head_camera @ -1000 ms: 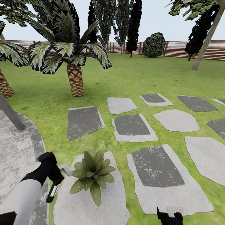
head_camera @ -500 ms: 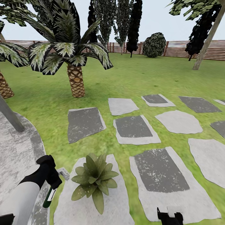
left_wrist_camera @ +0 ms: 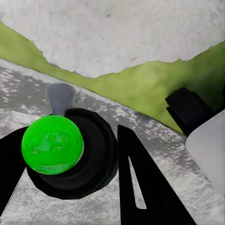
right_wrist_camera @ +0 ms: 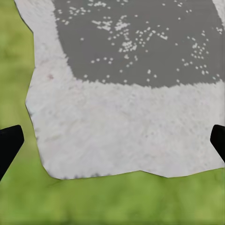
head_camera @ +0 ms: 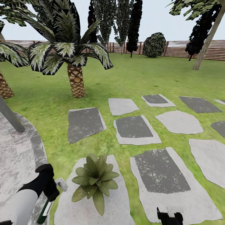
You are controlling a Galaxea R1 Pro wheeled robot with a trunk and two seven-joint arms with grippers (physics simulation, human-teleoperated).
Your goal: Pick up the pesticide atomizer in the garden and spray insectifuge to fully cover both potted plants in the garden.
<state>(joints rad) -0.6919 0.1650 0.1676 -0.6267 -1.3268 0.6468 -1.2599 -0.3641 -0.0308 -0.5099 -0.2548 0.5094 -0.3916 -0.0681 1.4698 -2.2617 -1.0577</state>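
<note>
Head view: you've got the pesticide atomizer (head_camera: pixel 46 207) up off the ground, your left hand (head_camera: pixel 50 191) closed round it, trigger head aimed at the potted plant (head_camera: pixel 94 181) just beside it. Pickup's done; no spray visible, so coverage here and the second plant look outstanding. Your right hand (head_camera: pixel 169 216) hangs low, fingers spread, holding nothing.

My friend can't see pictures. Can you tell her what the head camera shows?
The robot's left gripper holds a green spray bottle beside a leafy plant on a grey stone. More stepping stones cross the lawn toward a palm and a brown fence.
</note>
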